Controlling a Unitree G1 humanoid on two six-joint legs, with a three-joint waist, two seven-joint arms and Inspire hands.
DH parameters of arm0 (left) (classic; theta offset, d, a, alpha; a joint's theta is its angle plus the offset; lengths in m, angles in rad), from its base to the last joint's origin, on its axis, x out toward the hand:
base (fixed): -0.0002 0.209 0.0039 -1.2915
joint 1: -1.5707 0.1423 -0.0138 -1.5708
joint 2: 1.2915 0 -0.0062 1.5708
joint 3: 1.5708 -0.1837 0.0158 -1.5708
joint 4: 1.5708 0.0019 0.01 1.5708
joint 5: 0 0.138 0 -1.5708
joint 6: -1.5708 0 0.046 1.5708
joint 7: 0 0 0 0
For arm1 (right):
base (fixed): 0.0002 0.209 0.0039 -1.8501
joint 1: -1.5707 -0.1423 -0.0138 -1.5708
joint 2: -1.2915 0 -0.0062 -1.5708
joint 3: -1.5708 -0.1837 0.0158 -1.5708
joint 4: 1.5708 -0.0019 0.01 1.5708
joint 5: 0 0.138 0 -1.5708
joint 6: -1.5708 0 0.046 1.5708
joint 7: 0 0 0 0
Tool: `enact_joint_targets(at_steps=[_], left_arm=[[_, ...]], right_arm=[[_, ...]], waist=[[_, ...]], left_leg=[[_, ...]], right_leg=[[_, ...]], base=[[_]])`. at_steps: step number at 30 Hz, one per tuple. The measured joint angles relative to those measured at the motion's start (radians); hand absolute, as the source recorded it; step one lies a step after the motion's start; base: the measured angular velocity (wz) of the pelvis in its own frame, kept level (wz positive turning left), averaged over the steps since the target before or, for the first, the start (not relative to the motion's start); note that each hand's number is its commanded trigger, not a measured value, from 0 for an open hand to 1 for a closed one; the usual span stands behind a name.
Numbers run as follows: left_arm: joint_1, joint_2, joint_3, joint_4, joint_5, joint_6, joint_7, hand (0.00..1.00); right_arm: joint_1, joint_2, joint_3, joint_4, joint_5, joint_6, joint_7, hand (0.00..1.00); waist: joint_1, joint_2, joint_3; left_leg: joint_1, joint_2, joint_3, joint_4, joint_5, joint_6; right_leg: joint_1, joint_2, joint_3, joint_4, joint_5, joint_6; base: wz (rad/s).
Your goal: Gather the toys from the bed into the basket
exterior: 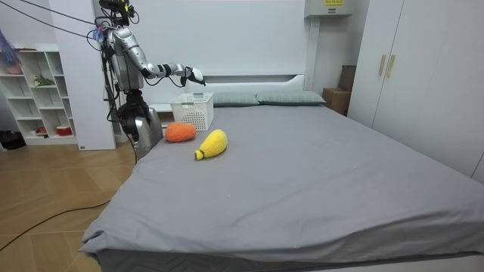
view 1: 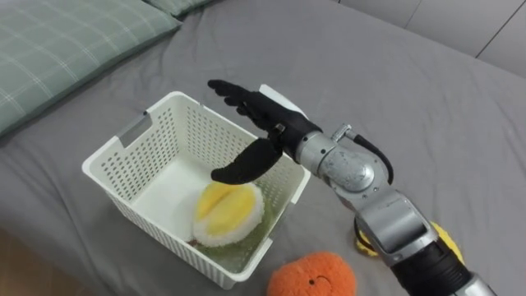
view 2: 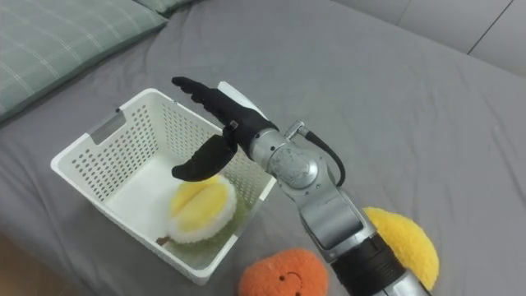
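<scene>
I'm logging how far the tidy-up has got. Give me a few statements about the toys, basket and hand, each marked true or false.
1. A yellow and white toy lies inside the white basket. True.
2. The right hand is closed around the orange toy. False: the hand hovers open over the basket and holds nothing; the orange toy lies on the bed beside the basket.
3. A yellow toy lies on the bed outside the basket. True.
4. The basket stands on the floor. False: it stands on the grey bed, near a pillow.
</scene>
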Motion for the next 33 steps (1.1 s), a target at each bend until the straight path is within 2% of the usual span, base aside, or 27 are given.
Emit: enact_joint_targets(at_steps=[6,10,13,15,16,18,20,21,25,27,30,33], left_arm=[[0.003,0.000,0.001,0.001,0.000,-0.004,0.006,0.00],[0.011,-0.004,0.031,0.003,-0.002,-0.003,0.007,0.00],[0.024,-0.008,0.067,-0.001,-0.004,-0.004,0.007,0.00],[0.037,-0.007,0.077,-0.001,-0.009,-0.004,0.008,0.00],[0.042,-0.006,0.080,-0.001,-0.009,-0.004,0.012,0.00],[0.047,-0.008,0.081,-0.001,-0.008,-0.008,0.021,0.00],[0.054,-0.019,0.121,0.001,-0.008,-0.023,0.036,0.00],[0.062,-0.019,0.121,0.001,-0.008,-0.028,0.042,0.00],[0.083,-0.019,0.121,0.000,-0.009,-0.033,0.051,0.00],[0.091,-0.019,0.120,0.000,-0.008,-0.033,0.051,0.00],[0.102,-0.019,0.118,0.000,-0.008,-0.033,0.052,0.00],[0.128,-0.020,0.118,-0.030,-0.006,-0.027,0.052,0.00]], right_arm=[[0.000,-0.008,-0.023,-0.035,0.000,-0.008,-0.015,0.00],[0.008,-0.010,-0.074,-0.065,-0.010,-0.013,-0.057,0.00],[0.079,-0.011,-0.146,-0.098,-0.038,-0.043,-0.110,0.00],[0.120,-0.014,-0.184,-0.100,-0.053,-0.055,-0.139,0.00],[0.146,-0.020,-0.212,-0.087,-0.063,-0.064,-0.157,0.00],[0.190,-0.039,-0.260,-0.071,-0.079,-0.065,-0.187,0.00],[0.238,-0.065,-0.321,-0.047,-0.087,-0.069,-0.220,0.00],[0.244,-0.075,-0.342,-0.001,-0.087,-0.080,-0.241,0.00],[0.270,-0.098,-0.426,0.093,-0.125,-0.072,-0.279,0.00],[0.270,-0.106,-0.455,0.124,-0.126,-0.071,-0.299,0.00],[0.271,-0.140,-0.463,0.194,-0.146,-0.075,-0.308,0.00],[0.289,-0.142,-0.485,0.267,-0.162,-0.071,-0.324,0.00]], waist=[[-0.019,0.000,-0.0001],[-0.038,0.004,-0.0021],[-0.062,0.007,-0.0036],[-0.093,0.009,-0.0068],[-0.114,0.011,-0.0087],[-0.132,0.015,-0.0119],[-0.152,0.023,-0.0151],[-0.170,0.025,-0.0166],[-0.218,0.025,-0.0176],[-0.225,0.024,-0.0179],[-0.246,0.019,-0.0188],[-0.251,0.010,-0.0205]], left_leg=[[-0.003,0.001,0.003,0.001,0.000,0.000],[0.006,0.002,0.013,0.000,0.000,0.000],[0.005,0.002,0.014,0.001,0.000,0.000],[0.006,0.001,0.014,0.001,0.000,0.001],[0.009,0.001,0.015,0.001,0.000,0.001],[0.016,0.002,0.023,0.001,0.001,0.002],[0.025,0.003,0.038,-0.009,0.001,0.002],[0.029,0.003,0.039,-0.015,0.001,0.002],[0.042,0.003,0.042,-0.020,0.001,0.002],[0.045,0.006,0.054,-0.021,0.001,0.002],[0.048,0.007,0.059,-0.020,0.000,0.002],[0.050,0.007,0.061,-0.022,0.000,0.002]], right_leg=[[-0.004,-0.003,0.002,0.001,0.000,0.000],[-0.002,-0.003,0.017,0.001,0.000,0.001],[-0.003,-0.003,0.019,0.000,0.002,0.003],[-0.002,-0.004,0.020,0.001,0.003,0.003],[-0.001,-0.004,0.021,0.001,0.003,0.003],[0.001,-0.004,0.026,0.002,0.003,0.003],[0.003,-0.002,0.046,0.003,0.003,0.003],[0.006,-0.001,0.049,0.003,0.003,0.003],[0.014,-0.001,0.053,0.004,0.003,0.003],[0.010,0.001,0.066,0.005,0.004,0.002],[0.012,0.003,0.071,0.005,0.004,0.002],[0.012,0.003,0.074,0.005,0.004,0.002]], base=[[-0.02],[-0.06],[0.00],[0.00],[-0.06],[-0.10],[-0.22],[-0.16],[-0.06],[-0.15],[-0.04],[-0.03]])
